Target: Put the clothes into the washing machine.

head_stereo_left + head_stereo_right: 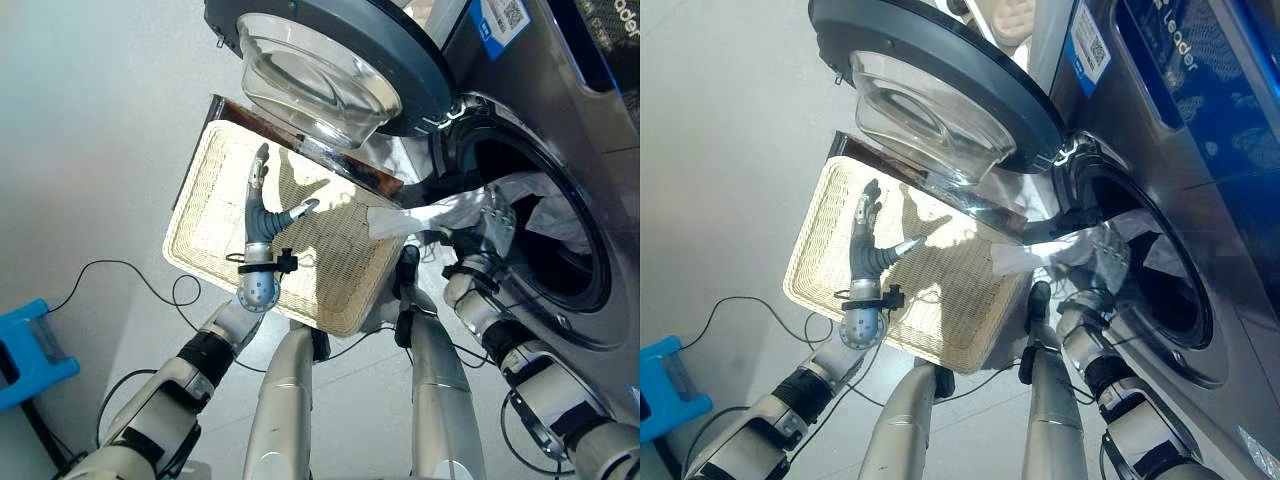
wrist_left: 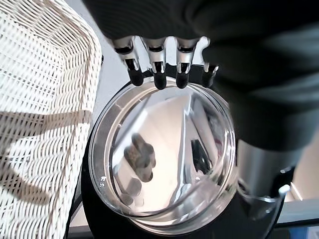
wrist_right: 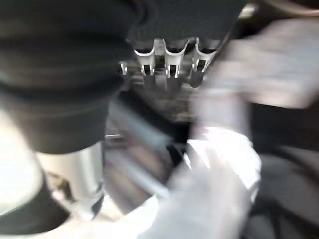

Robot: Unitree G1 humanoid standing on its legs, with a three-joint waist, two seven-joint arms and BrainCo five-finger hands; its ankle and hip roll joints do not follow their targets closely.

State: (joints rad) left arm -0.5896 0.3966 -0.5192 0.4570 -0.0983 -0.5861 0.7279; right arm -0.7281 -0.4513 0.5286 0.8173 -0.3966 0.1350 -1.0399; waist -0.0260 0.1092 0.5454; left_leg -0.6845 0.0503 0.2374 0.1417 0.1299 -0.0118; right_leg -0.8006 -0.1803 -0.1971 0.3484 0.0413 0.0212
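A pale grey floor (image 1: 90,130) spreads under a front-loading washer (image 1: 590,130), its round glass door (image 1: 330,70) swung wide open above a flat wicker basket (image 1: 215,215).

At far left sits a blue box (image 1: 30,355). Next comes the left hand (image 1: 262,205), hovering over the basket's weave with fingers straight and spread, thumb out, holding nothing (its wrist view looks past those fingers to the door glass). The basket beneath it looks bare of laundry.

To the right, the clothes (image 1: 450,212), a pale grey-white garment with a soft sheen, lie draped from the basket's near corner across the washer's rim and into the dark drum (image 1: 545,240). More pale cloth is bunched inside the opening. The garment's long axis runs roughly left to right, tail end toward the basket, bulk already at the drum mouth.

The right hand (image 1: 497,222) is at the drum opening, in among the cloth. Its fingers are spread, not closed on the fabric; its wrist view is smeared.

The right hand is plainly the nearer one, and the trailing strip lies to its left, outside the rim. Judging by this, the job is well along: what seems to remain is drawing that tail inward, past the rim, so nothing hangs where the door would close.
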